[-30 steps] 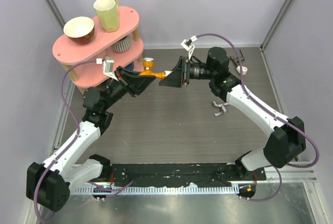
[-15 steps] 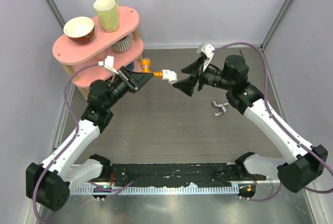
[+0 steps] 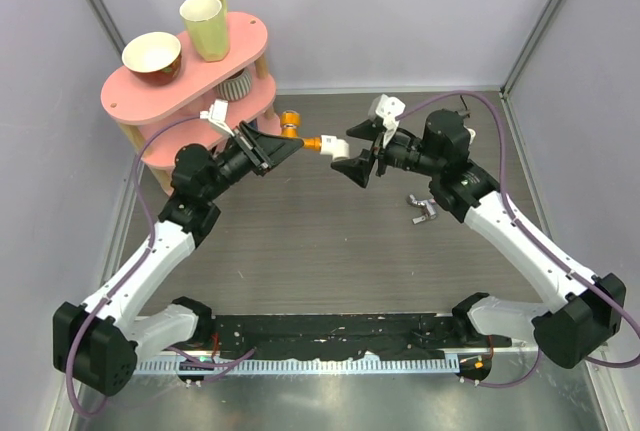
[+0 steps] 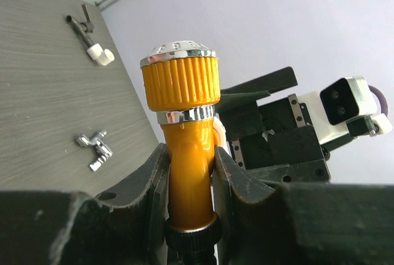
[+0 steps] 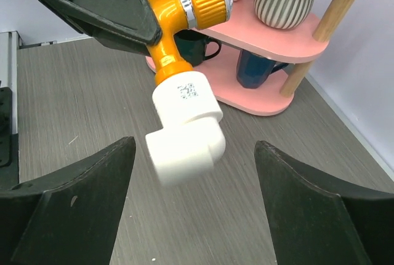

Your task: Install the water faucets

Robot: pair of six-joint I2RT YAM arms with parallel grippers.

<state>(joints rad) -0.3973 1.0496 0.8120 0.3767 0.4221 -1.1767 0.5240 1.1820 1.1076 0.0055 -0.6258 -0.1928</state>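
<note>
The left end effector (image 4: pixel 188 179) grips the orange tap (image 4: pixel 184 136) tight, up in the air just right of the pink shelf (image 3: pixel 120 96). The tap lies sideways. Its white fitting (image 3: pixel 332 145) points away from the shelf, at the right end effector (image 3: pixel 351 154), which is spread wide and not touching it. The bench (image 3: pixel 300 241) is grey wood and the walls are pale purple. Only the right wrist view shows the dark mugs (image 5: pixel 196 48) inside the shelf.

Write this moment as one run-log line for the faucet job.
left gripper: shut on orange tap | white fitting: on the tap's end | right gripper: open, straddling fitting, not touching
</note>
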